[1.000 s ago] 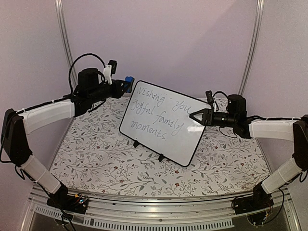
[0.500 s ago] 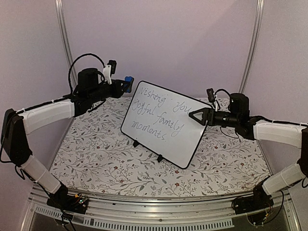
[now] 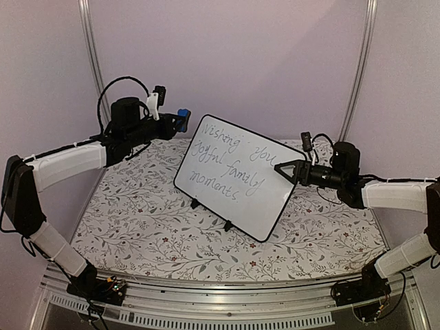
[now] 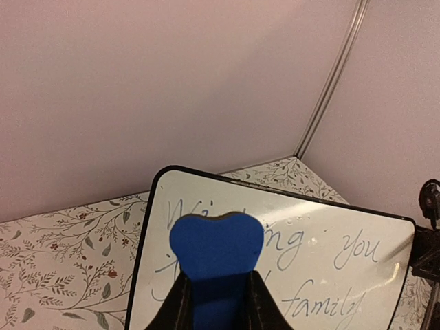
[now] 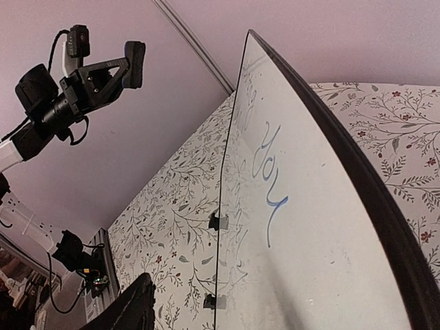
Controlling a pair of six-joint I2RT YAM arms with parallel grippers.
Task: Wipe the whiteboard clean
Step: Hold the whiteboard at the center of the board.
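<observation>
Closed on a blue eraser point(image 3: 183, 114), the left gripper point(image 3: 180, 121) hangs at 10 o'clock of the whiteboard point(image 3: 234, 175) in the top view, near its upper corner but apart from it. The board stands tilted on its small feet at the middle of the floral table point(image 3: 137, 220), with all the handwriting point(image 3: 227, 165) on it. The right gripper point(image 3: 280, 168) sits at 3 o'clock, jaws apart at the board's right edge.

From the left wrist, the eraser fills 6 o'clock, pinched between both fingers, with the first word of the writing just beyond it.

From the right wrist, the board's face runs away edge-on. One finger point(image 5: 134, 309) shows at 7 o'clock with a gap between it and the white surface; the other is hidden, so contact with the frame cannot be told.

The step in hand looks like steadying the board before the first wipe. To do it well, the right jaws should seat on the black frame, not the writing, and grip firmly, since the board is light and leans on feet. The eraser should then meet the surface flat at the top line and sweep towards 3 o'clock with gentle pressure, so the board neither slides nor tips backwards.
</observation>
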